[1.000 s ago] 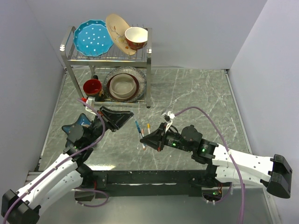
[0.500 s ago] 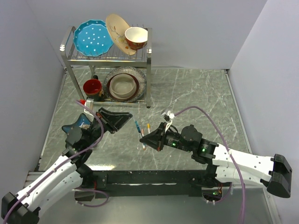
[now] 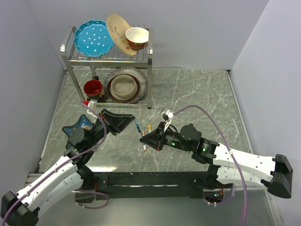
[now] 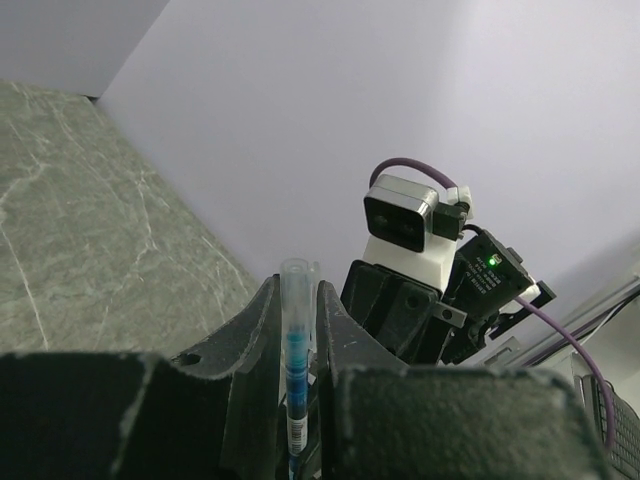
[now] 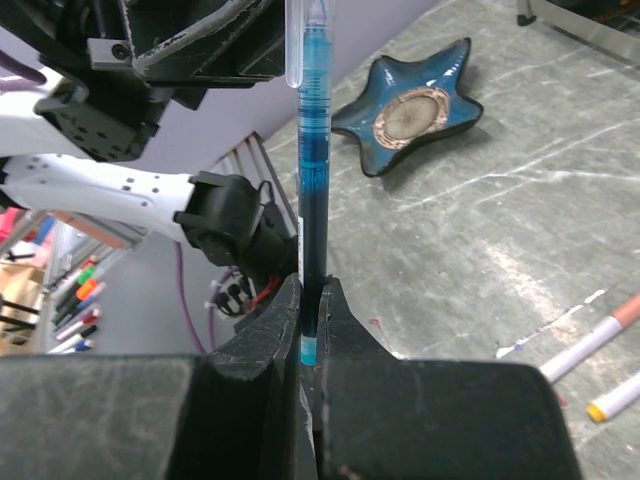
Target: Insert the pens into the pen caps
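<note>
While our right gripper is clamped on the blue pen & the left gripper pinches the clear cap just beyond the right fingertips, we'd align both, then push straight w/o twisting.

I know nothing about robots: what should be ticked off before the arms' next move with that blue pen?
1. Right gripper shut on blue pen: ok.
2. Left gripper pinching clear cap: ok.
3. Pen tip inside the cap's mouth: ok.
4. Pen pushed fully home: cannot tell.
5. Two other pens lying clear of both grippers: ok.
</note>
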